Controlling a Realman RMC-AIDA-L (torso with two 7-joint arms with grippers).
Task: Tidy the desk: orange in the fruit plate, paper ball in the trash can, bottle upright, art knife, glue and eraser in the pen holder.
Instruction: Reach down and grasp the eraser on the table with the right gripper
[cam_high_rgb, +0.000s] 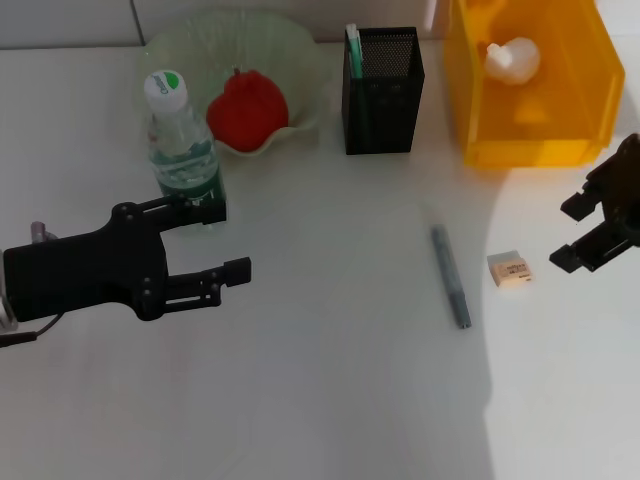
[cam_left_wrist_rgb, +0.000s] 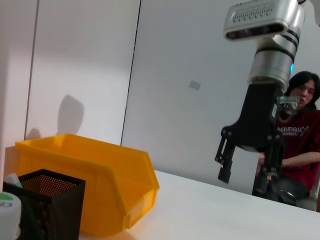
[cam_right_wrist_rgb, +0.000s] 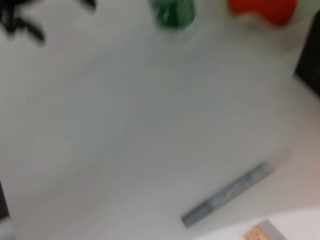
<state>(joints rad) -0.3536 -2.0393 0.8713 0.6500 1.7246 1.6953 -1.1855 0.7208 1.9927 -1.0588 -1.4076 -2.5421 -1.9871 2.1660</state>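
Observation:
The bottle (cam_high_rgb: 180, 140) stands upright at the back left, its green label facing me. My left gripper (cam_high_rgb: 230, 238) is open just in front of it, with the far finger at the bottle's base and nothing between the fingers. The orange (cam_high_rgb: 247, 108) lies in the pale green fruit plate (cam_high_rgb: 300, 60). The grey art knife (cam_high_rgb: 451, 276) lies flat mid-table, and the eraser (cam_high_rgb: 510, 270) sits to its right. My right gripper (cam_high_rgb: 565, 235) is open just right of the eraser. The black mesh pen holder (cam_high_rgb: 383, 90) holds a green-and-white stick (cam_high_rgb: 353, 48). The paper ball (cam_high_rgb: 513, 58) rests in the yellow trash can (cam_high_rgb: 530, 140).
The left wrist view shows the trash can (cam_left_wrist_rgb: 100, 180), the pen holder (cam_left_wrist_rgb: 47, 205) and the right gripper (cam_left_wrist_rgb: 245, 172) farther off, with a person in red (cam_left_wrist_rgb: 300, 135) behind it. The right wrist view shows the art knife (cam_right_wrist_rgb: 227, 192) and the eraser (cam_right_wrist_rgb: 262, 234) on the white table.

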